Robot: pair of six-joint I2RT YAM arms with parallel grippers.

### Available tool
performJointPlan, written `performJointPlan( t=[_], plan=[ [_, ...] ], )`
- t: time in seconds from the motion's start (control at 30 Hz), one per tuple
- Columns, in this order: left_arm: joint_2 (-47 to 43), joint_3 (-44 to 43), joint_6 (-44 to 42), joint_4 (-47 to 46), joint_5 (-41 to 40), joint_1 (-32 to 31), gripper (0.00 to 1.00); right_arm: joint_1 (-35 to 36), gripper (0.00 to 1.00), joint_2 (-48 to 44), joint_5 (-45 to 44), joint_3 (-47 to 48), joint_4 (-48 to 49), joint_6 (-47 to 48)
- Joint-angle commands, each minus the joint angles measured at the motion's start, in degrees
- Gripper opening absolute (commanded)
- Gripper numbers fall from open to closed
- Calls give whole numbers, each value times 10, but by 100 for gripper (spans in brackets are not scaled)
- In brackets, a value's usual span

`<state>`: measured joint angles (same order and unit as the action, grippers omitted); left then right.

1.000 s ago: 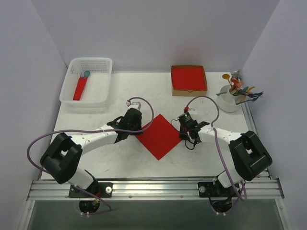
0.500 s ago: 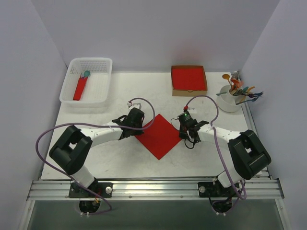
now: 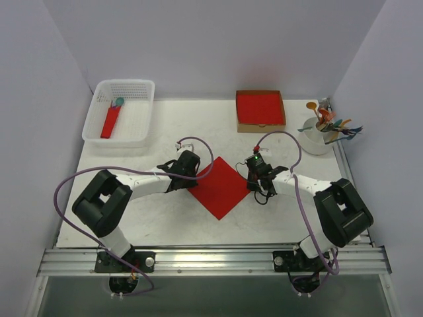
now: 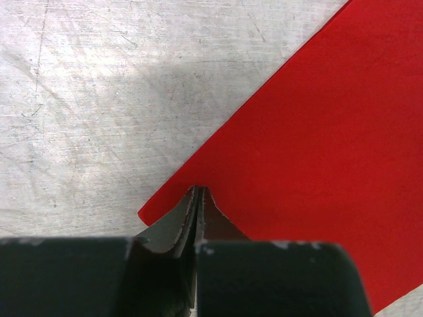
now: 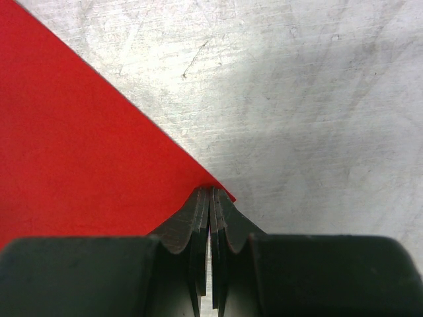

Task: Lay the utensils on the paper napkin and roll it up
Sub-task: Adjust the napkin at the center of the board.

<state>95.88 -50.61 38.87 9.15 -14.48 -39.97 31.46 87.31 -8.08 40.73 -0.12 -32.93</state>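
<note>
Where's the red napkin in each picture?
Top external: the paper napkin lies as a diamond in the middle of the table.
Left wrist: it fills the right side, one corner at the shut left gripper.
Right wrist: it fills the left side, one corner at the shut right gripper.
Shared landmark: the scratched white table.

Scuffed white table (image 3: 165, 218) (fine scratches all over) enclosed by plain pale lavender walls (image 3: 211, 46), aluminium rail (image 3: 211, 261) along its near edge
</note>
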Motion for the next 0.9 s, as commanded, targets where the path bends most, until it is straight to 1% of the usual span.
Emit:
performJointPlan(
  t=[0.0, 0.2, 0.33, 0.5, 0.6, 0.73, 0.87],
  plan=[
    [5, 0, 9, -6, -13, 3, 2, -5, 0, 8, -13, 10, -17, 8],
    [2, -7, 2, -2, -17, 3, 2, -4, 0, -7, -5, 2, -24, 6],
    [12, -22, -6, -3, -17, 4, 2, 14, 0, -20, 5, -13, -29, -6],
    [36, -43, -21, -15, -31, 4, 2, 76, 0, -51, -14, -33, -50, -55],
    [61, -75, -37, -13, -41, 5, 2, 119, 0, -78, -17, -47, -66, -93],
    [88, -113, -57, -34, -45, 5, 2, 179, 0, -113, -21, -63, -81, -144],
    [113, -168, -86, -63, -30, 6, 2, 240, 0, -125, -30, -51, -95, -181]
  ],
)
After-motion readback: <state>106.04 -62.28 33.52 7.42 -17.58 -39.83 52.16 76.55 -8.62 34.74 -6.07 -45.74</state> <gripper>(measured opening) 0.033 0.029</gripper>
